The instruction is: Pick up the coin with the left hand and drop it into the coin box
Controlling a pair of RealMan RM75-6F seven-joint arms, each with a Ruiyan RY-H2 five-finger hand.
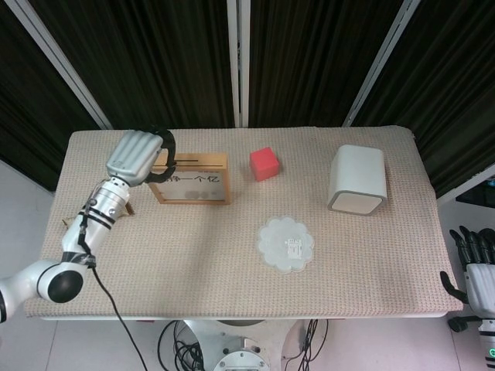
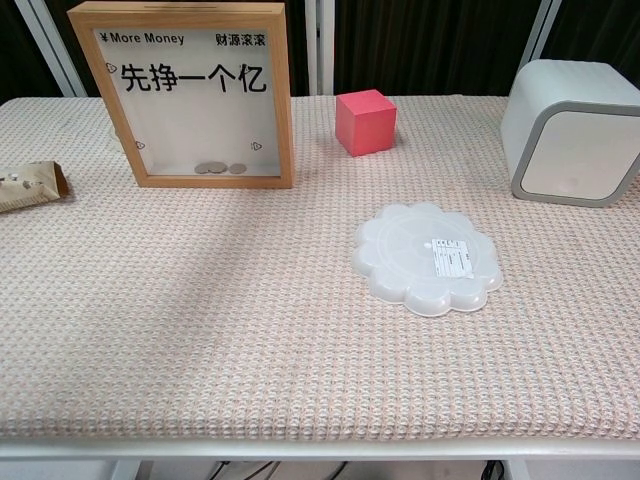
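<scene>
Step in hand, as judged: delivery. Left hand [image 1: 139, 157] hovers over the left end of the coin box [image 1: 186, 178] top, fingers curled down toward the slot [image 1: 190, 161]. Coin not visible; cannot tell whether the hand is grasping it. Three coins [image 2: 219, 169] lie inside the box, at the bottom behind the pane. Next move calls for aligning the fingertips with the narrow slot, coin edge-on.

Right hand [image 1: 473, 267] hangs off the surface [image 1: 232, 263] edge, fingers apart, holding nothing.

Box: pale wood frame, clear front, printed text. Surface: coarse woven beige cloth.
</scene>
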